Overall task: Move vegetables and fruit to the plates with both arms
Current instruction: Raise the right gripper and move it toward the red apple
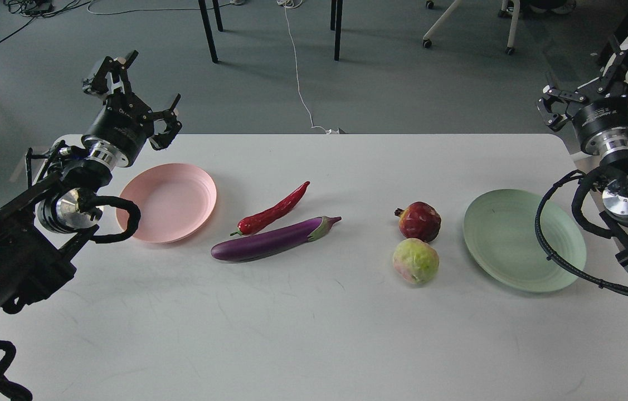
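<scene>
Two sets of fingers spread wide, left fingers (136, 92), right fingers (595, 75), white table (314, 334), grey floor (392, 83)

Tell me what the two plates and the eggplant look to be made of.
Pink plate and green plate: probably plastic, going by the matte, even colour and faint moulded concentric rings. Eggplant: smooth, glossy purple skin with bright highlights along it; whether it is real or a plastic replica cannot be told from this view.
</scene>
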`<state>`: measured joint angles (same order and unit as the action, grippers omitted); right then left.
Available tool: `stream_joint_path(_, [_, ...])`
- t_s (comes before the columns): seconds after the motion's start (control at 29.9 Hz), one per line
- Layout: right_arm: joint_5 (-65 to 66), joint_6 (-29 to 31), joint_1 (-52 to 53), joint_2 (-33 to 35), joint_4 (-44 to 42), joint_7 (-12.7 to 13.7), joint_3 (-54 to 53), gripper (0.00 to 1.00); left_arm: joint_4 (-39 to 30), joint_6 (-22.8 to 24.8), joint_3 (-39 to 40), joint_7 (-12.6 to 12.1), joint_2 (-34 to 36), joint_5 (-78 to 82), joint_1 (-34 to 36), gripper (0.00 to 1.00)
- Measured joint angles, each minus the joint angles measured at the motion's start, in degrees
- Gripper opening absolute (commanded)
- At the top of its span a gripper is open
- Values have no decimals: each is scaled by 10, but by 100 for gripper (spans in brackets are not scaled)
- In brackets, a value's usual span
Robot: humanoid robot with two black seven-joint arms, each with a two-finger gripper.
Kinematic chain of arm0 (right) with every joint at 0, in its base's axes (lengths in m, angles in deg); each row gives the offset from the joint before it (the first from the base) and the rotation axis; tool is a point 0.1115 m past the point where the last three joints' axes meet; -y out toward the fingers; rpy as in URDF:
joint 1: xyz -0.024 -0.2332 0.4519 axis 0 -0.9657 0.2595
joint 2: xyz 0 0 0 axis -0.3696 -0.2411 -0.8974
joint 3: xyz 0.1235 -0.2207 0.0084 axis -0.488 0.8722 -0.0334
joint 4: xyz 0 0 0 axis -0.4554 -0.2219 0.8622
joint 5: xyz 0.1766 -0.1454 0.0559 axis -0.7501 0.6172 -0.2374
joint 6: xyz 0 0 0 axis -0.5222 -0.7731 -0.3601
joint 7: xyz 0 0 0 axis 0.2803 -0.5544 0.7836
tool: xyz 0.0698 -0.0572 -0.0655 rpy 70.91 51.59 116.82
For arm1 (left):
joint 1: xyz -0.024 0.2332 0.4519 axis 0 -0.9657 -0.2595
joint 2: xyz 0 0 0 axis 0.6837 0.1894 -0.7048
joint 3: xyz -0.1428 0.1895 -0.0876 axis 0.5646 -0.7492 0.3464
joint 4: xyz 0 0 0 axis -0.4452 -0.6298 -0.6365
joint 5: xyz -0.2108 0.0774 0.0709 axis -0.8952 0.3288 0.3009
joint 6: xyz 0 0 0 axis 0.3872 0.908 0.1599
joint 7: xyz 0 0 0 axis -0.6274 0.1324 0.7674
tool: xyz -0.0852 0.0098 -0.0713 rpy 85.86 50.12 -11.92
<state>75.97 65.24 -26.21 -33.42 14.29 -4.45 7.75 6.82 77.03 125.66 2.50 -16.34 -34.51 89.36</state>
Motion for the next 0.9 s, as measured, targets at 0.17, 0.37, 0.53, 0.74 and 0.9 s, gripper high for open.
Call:
stream_joint_path(0.17, [0,4,0,-1,4,0,3,99,0,-5,2,8,0,0,0,98])
stream_joint_path(0.37, [10,55,10,16,3,2,7,99,0,-9,19,17,10,-7,0,98])
stream_joint_path(0.53, [75,69,89,72,4,6,54,99,0,-1,21,18,27,-8,0,98])
stream_joint_path(0.74, [154,69,215,81,16,7,222,99,8,4,20,15,32,-2,5,98])
stream_joint_path(0.9, [232,69,310,51,21,4,383,99,12,2,19,17,34,-1,6,98])
